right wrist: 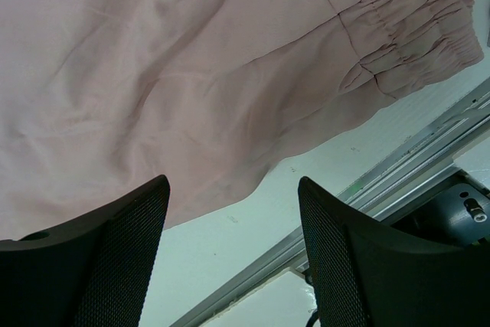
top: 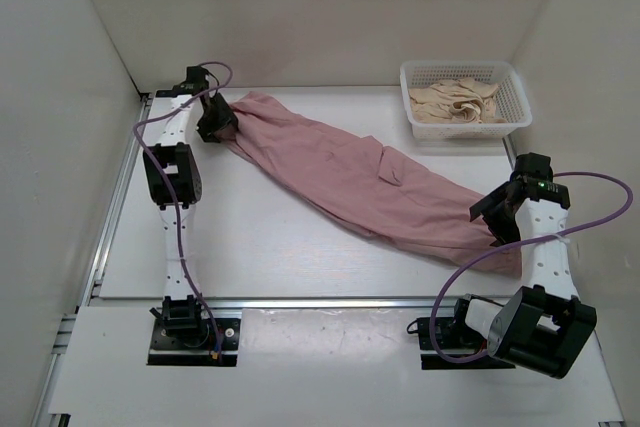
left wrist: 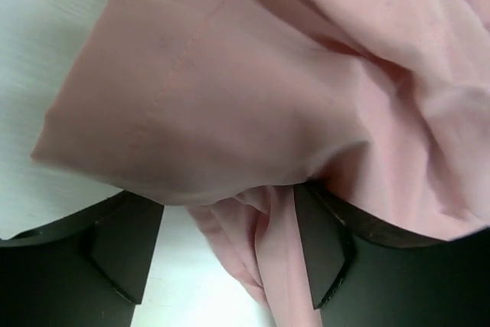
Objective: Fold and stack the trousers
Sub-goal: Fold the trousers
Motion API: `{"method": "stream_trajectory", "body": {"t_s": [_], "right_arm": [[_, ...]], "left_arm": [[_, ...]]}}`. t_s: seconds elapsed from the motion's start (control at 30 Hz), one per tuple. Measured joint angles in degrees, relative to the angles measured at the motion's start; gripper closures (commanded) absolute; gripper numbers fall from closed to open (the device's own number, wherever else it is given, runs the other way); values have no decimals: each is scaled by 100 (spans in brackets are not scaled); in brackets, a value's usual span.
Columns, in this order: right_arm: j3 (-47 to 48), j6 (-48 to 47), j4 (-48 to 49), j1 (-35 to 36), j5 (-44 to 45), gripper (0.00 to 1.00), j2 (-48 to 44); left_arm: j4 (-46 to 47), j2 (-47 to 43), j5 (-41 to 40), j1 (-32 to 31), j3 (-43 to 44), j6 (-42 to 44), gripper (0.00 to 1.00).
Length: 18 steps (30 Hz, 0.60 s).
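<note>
Left gripper (top: 215, 119): you have it at the far left corner of the table (top: 300, 257), down on the leg end of the trousers (top: 350, 172).
Left jaws: in your left wrist view the gripper (left wrist: 230, 201) stands wide. A loose fold of pink cloth runs between the fingers (left wrist: 126, 250) and is not pinched. The hem of the trousers (left wrist: 230, 74) drapes over the fingertips.
Trousers position: you see them in one long strip lying slantwise on the table, from far left to near right, legs together and flat apart from soft wrinkles.
Pocket flap (top: 388, 167): about midway along the strip, facing up.
Waist end: it lies near right, partly under your right arm. Your right wrist view shows the gathered elastic band (right wrist: 406, 13) on the trousers (right wrist: 153, 74).
Right gripper (top: 497, 215): it sits over the waist end. Its jaws (right wrist: 233, 185) are spread wide with the cloth edge and some bare table between the tips.
Basket (top: 420, 72): a white basket at far right, well apart from the trousers, holding a crumpled beige garment (top: 465, 99).
</note>
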Motion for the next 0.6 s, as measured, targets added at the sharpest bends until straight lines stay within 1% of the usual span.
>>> {"method": "stream_trajectory", "body": {"t_s": [0.03, 0.07, 0.1, 0.13, 0.2, 0.37, 0.47, 0.53, 0.6], "right_arm": [[0, 0, 0, 0, -2, 27, 0], [0, 0, -2, 0, 0, 27, 0], [0, 0, -2, 0, 0, 27, 0], [0, 0, 0, 0, 0, 27, 0], [0, -4, 0, 0, -2, 27, 0], [0, -24, -2, 0, 2, 27, 0], [0, -26, 0, 0, 2, 27, 0], [0, -37, -2, 0, 2, 27, 0], [0, -61, -2, 0, 2, 27, 0]], "left_arm": [[-20, 20, 17, -4, 42, -4, 28], [0, 59, 39, -7, 87, -11, 35], [0, 94, 61, -9, 140, -26, 55], [11, 131, 90, -11, 179, -44, 70], [37, 260, 142, -7, 297, -24, 90], [50, 306, 181, -2, 367, 11, 90], [98, 238, 138, 26, 267, 9, 90], [131, 35, 79, 55, -76, 15, 90], [170, -315, -4, 153, -634, 24, 90]]}}
